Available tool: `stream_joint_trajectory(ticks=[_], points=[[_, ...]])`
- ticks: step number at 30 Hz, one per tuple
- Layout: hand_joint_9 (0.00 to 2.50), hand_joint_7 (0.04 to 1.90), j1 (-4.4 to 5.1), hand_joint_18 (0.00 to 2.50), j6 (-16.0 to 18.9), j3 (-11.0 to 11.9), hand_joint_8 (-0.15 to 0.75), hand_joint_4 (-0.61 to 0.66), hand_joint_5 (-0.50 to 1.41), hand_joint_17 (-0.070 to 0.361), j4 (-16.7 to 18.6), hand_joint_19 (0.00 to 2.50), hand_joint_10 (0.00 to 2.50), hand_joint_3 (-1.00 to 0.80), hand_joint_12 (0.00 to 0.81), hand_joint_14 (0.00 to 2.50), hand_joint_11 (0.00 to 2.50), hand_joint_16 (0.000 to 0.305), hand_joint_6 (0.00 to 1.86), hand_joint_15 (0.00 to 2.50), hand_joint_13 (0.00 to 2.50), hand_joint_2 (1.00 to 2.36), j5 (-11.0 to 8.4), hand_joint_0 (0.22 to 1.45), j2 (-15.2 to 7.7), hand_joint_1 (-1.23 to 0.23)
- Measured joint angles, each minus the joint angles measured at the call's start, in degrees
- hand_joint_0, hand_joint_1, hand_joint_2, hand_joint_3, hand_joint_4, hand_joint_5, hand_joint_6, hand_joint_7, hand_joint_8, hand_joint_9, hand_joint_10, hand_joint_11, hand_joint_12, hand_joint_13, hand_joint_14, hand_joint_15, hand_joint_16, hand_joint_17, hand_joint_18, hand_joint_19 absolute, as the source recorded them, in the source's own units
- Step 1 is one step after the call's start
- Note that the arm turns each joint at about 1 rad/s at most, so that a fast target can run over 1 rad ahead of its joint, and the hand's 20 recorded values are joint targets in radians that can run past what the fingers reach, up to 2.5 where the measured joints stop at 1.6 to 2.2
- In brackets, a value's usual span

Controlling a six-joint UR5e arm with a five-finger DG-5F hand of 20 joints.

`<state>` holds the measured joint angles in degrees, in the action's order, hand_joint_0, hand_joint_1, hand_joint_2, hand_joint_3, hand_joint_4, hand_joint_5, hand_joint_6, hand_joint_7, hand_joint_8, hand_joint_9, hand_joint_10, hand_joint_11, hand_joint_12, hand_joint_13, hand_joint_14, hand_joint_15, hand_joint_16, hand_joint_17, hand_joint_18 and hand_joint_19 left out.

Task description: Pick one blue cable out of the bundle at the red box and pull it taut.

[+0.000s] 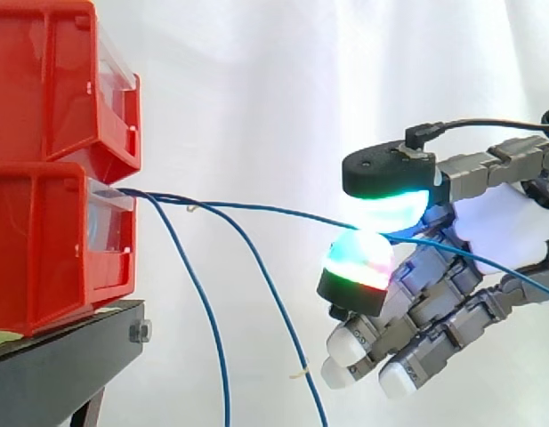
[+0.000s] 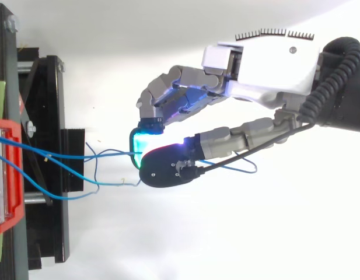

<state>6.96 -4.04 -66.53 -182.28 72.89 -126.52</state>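
Note:
Two red bins (image 1: 60, 169) are stacked on a black stand at the left of the side view. Several thin blue cables leave the lower bin's front. One blue cable (image 1: 256, 208) runs nearly straight from the bin to my hand (image 1: 488, 222), where a glowing fingertip (image 1: 388, 191) and the thumb pad (image 1: 356, 267) pinch it. Its free end trails past the palm to the right. Two other blue cables (image 1: 212, 329) sag down from the bin. In the top view my hand (image 2: 267, 70) comes in from the right, and the pinched cable (image 2: 104, 155) reaches left to the red bin (image 2: 4, 175).
The black stand (image 1: 69, 356) carries the bins at the left. A white curtain fills the background. A black bracket (image 2: 51, 163) of the stand sits under the cables in the top view.

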Motion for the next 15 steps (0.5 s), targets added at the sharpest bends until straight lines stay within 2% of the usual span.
stream_joint_trajectory(ticks=[15], points=[[0.60, 1.09, 0.01, 0.47, 0.0, 0.0, 0.362, -0.15, -0.14, 0.130, 0.0, 0.16, 0.00, 0.10, 0.383, 0.00, 0.22, 0.058, 0.92, 0.07, 0.32, 1.01, 0.02, 0.65, 0.0, -0.81]])
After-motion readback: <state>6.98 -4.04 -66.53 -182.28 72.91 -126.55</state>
